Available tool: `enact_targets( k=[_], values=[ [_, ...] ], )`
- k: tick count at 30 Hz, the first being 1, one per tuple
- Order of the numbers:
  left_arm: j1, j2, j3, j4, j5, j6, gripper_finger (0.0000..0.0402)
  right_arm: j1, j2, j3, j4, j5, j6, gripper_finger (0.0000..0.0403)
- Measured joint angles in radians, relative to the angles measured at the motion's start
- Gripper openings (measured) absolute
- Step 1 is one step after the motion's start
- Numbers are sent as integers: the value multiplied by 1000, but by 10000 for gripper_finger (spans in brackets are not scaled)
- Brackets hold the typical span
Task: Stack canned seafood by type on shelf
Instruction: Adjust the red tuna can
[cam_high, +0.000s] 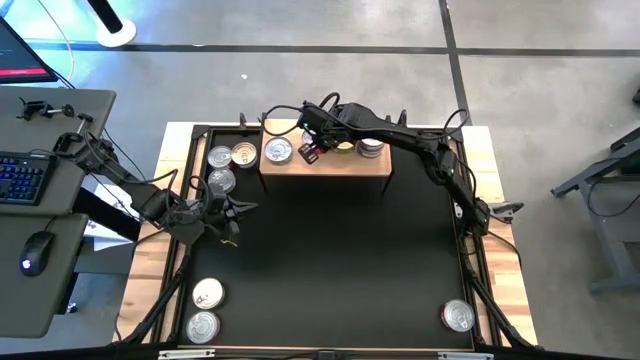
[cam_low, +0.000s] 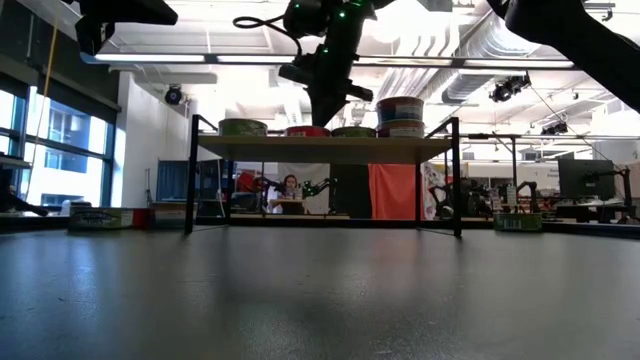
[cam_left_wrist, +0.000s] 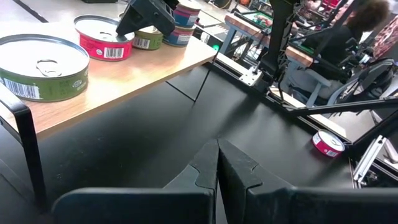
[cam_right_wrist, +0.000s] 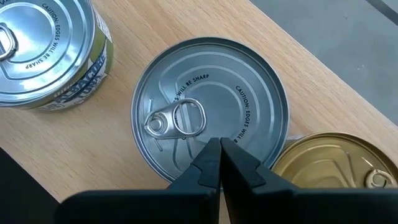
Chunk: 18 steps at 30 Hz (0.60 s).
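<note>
Right gripper, fingers pressed together (holding nothing), hovers over the shelf's silver-lidded tin; descending could scrape it sideways.

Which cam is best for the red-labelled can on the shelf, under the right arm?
Right wrist view: the red-labelled can fills the frame, lid and pull tab sharp. Left wrist view shows its red side label. Low view gives an edge-on sliver. High view: the arm hides it.
</note>
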<state>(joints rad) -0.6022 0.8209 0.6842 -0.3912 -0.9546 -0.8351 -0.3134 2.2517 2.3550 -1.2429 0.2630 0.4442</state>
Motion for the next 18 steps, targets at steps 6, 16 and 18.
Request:
enact_targets(
  k=[6,16,18],
  values=[
    [0,0,0,0,0,0,0,0,0,0,-18,0,0,0],
    [0,0,0,0,1,0,0,0,-1,1,-26,11,10,0],
    [0,0,0,0,1,0,0,0,-1,1,-25,15,11,0]
  ],
)
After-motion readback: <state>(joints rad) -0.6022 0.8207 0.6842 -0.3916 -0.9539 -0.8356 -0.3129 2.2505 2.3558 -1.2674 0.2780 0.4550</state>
